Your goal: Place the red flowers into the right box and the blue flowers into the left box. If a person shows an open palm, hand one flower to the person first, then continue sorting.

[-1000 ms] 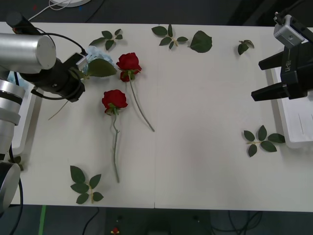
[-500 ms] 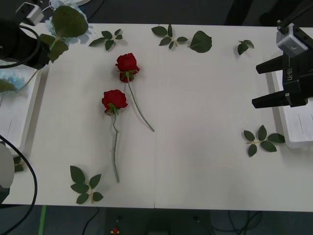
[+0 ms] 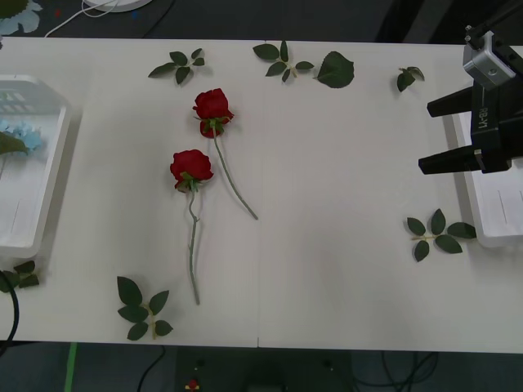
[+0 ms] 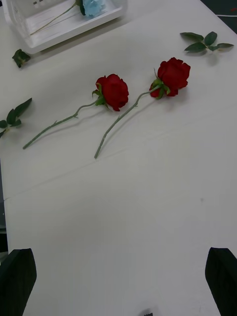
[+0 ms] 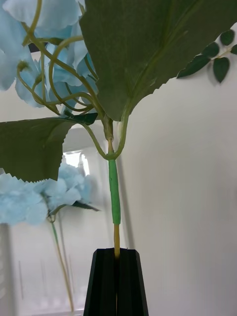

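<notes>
Two red flowers [image 3: 213, 104] [image 3: 191, 166] lie on the table left of centre, stems pointing toward the front edge; the right wrist view shows these red flowers [image 4: 173, 74] [image 4: 114, 91] ahead of my right gripper. My left gripper [image 5: 117, 254] is shut on the stem of a blue flower [image 5: 44, 19], held upright above the left box [image 5: 34, 266]. Another blue flower [image 3: 16, 135] lies in the left box [image 3: 49, 175]. My right gripper [image 3: 437, 133] hangs open beside the right box [image 3: 490, 237].
Loose leaf sprigs lie near the front left [image 3: 143, 310], along the back edge [image 3: 286, 59] [image 3: 180, 64], and by the right box [image 3: 437, 233]. A single large leaf [image 3: 335, 69] lies at the back. White cables run behind the table.
My left arm has swung left and back off the table with the blue flower, leaving the front view. The left box now shows uncovered. The right arm has barely moved.
</notes>
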